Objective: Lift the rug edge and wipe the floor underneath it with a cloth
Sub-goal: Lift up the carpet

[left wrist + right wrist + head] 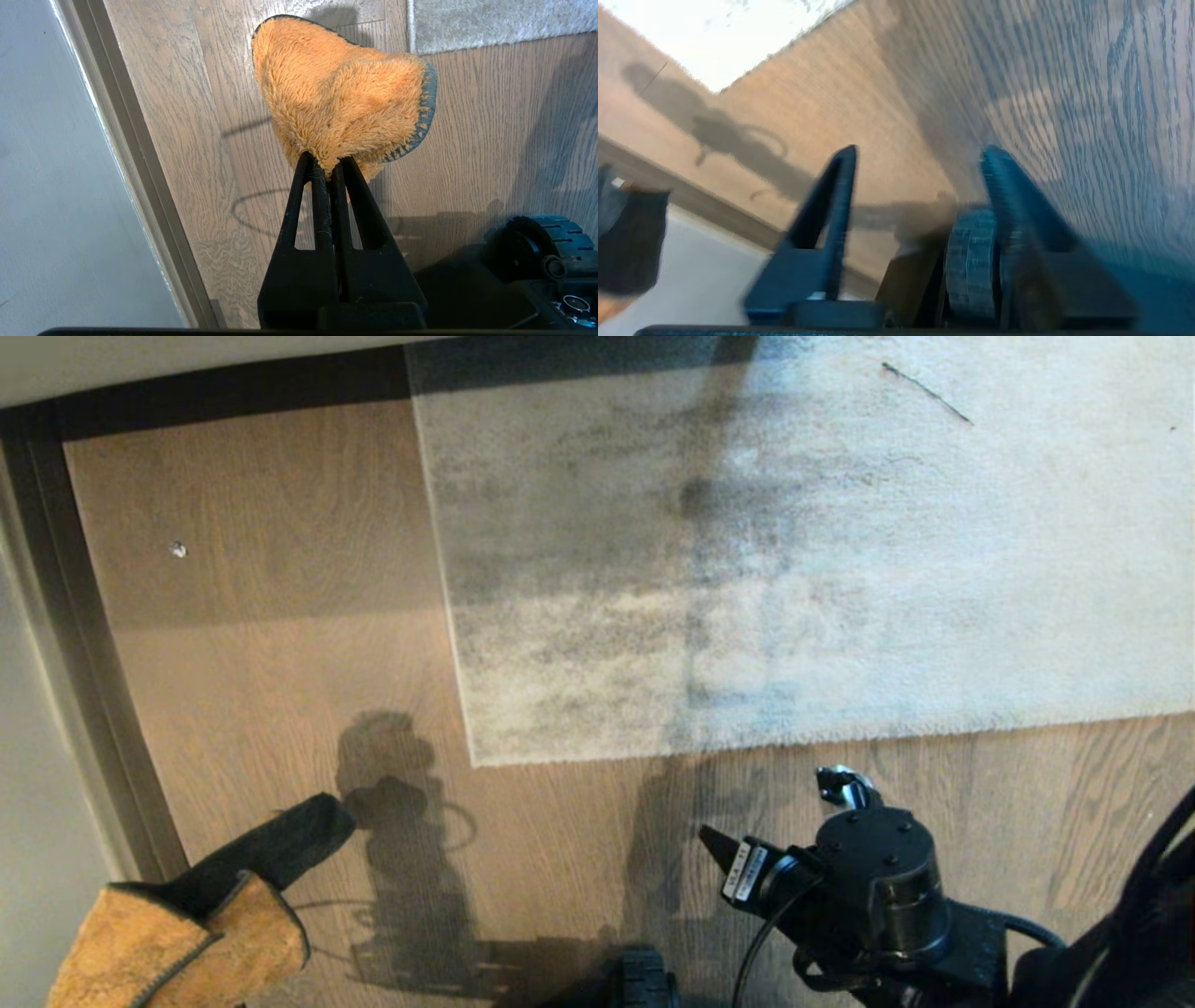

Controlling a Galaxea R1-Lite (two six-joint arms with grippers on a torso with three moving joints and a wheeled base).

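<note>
The rug (803,551) lies flat on the floor (271,672), its edge (840,733) straight along the planks and its square corner (476,761) pointing toward the skirting (112,728) by the wall. The cloth (336,98), orange with a dark trim, hangs clear above the floor near that skirting, pinched in the narrow left gripper (331,169). The right gripper (920,156) hovers over bare planks just short of the edge, fingers (840,186) wide apart and holding nothing
</note>
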